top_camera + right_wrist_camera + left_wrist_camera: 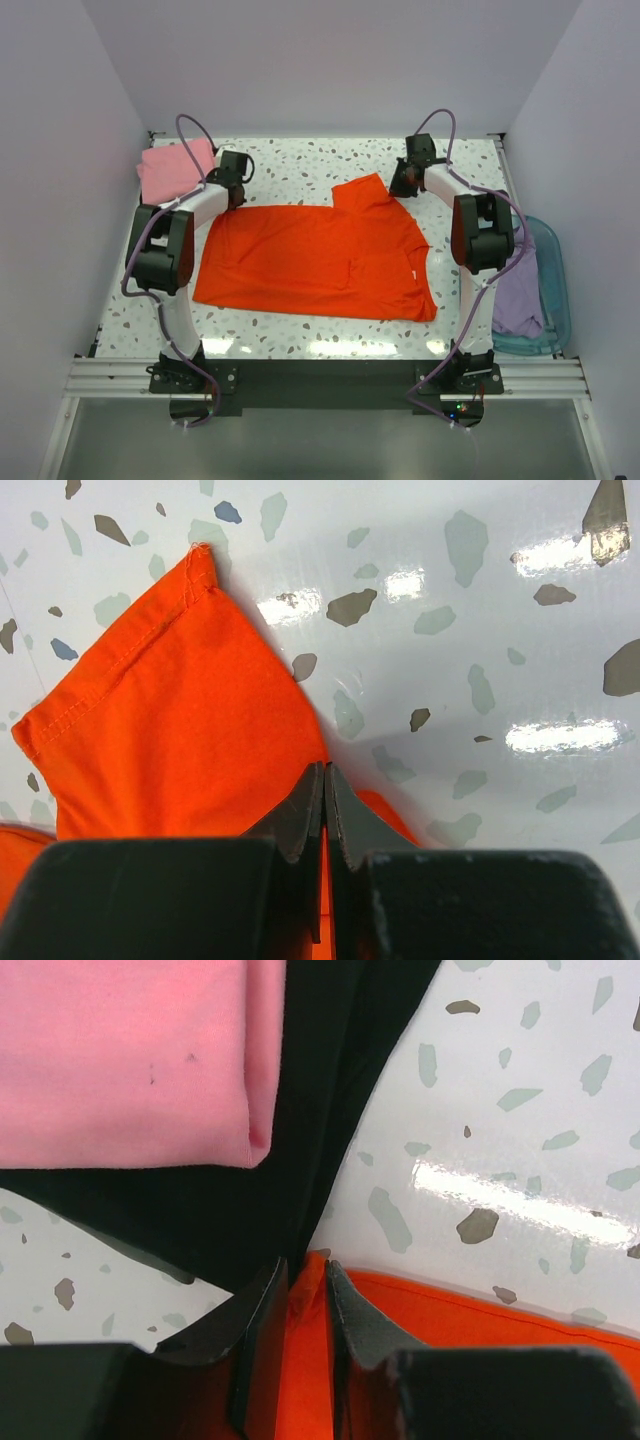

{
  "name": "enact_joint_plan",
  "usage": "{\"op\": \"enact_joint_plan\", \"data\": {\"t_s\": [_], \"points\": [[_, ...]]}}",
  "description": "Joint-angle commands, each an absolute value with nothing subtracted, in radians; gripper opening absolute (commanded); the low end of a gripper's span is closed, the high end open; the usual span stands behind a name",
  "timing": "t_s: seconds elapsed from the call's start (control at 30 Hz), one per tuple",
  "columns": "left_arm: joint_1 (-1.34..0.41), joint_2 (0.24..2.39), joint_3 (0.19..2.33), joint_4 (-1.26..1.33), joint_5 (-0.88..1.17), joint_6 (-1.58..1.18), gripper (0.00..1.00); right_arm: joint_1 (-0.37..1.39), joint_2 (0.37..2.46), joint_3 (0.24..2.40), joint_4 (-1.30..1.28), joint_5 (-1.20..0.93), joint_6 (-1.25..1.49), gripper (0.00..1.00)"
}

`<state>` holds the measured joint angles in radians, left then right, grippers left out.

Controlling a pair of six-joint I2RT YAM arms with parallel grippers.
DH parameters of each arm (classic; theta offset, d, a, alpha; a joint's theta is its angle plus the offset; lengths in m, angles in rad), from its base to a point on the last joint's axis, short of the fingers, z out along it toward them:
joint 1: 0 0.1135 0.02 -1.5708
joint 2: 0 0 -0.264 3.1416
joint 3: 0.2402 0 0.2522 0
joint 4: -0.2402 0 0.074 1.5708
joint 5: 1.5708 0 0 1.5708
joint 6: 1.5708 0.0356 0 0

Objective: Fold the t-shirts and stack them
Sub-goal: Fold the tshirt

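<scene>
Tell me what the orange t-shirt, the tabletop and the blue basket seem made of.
Orange t-shirt: soft matte cloth, stitched hem showing. Tabletop: glossy white speckled surface, glare spots; stone or laminate, unclear. Blue basket: translucent, likely plastic, with a smooth rim.

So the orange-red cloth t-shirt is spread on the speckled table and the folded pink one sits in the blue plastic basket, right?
No. The top view shows the folded pink cloth t-shirt at the far left corner of the speckled table, outside the blue basket.
</scene>
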<state>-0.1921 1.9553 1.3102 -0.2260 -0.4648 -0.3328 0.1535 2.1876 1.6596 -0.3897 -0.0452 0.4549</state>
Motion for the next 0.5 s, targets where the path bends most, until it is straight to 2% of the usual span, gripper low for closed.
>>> {"op": "enact_joint_plan", "data": {"t_s": [0.0, 0.1, 0.43, 0.47], "points": [[-0.189, 1.967, 1.322, -0.212, -0.476, -0.353, 0.25, 0.156, 2.148, 1.647, -0.371, -0.051, 0.457, 0.0], [-0.189, 1.97, 1.327, -0.212, -0.476, -0.348, 0.22, 0.156, 2.148, 1.647, -0.371, -0.051, 0.457, 0.0], [-0.189, 1.959, 1.338, -0.215, -0.488, -0.339, 0.0, 0.156, 2.131, 1.644, -0.37, -0.052, 0.462, 0.0], [-0.189, 1.959, 1.339, -0.216, -0.489, -0.337, 0.0, 0.156, 2.126, 1.643, -0.37, -0.051, 0.462, 0.0]]}}
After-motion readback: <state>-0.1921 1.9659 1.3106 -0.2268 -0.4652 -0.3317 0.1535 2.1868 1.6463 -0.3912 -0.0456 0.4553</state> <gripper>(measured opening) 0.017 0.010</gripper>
